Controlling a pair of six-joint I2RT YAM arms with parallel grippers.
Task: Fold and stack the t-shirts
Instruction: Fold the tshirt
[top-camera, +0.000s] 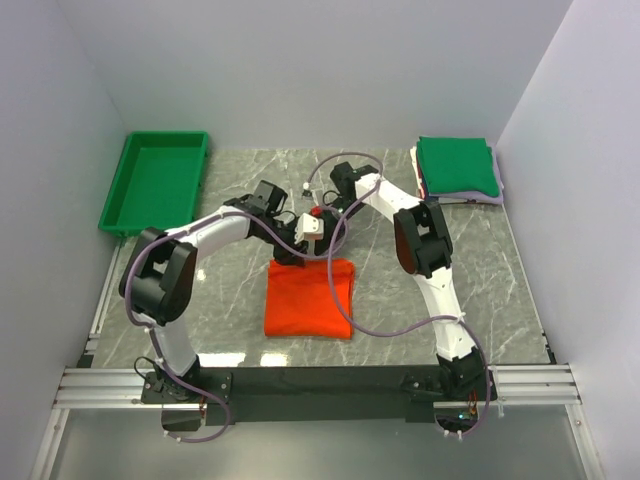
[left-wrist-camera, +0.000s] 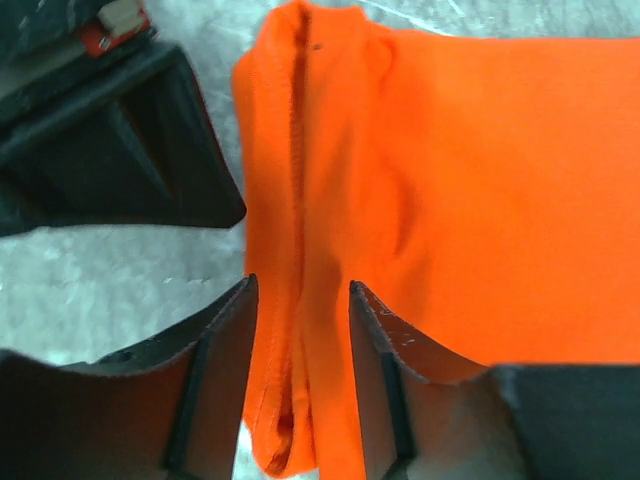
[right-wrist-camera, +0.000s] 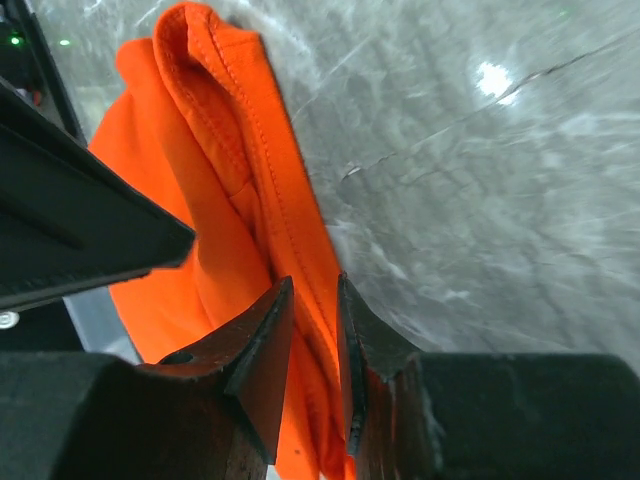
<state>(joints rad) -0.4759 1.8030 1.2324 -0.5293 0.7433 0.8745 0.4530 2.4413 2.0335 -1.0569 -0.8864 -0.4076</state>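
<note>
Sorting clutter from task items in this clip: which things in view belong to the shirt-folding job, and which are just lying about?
Part of the job:
orange t-shirt, folded, centre
stack of folded shirts, green one on top, far right
left arm's fingers and right arm's fingers, both at the orange shirt's far edge

Lying about:
green tray, far left
</note>
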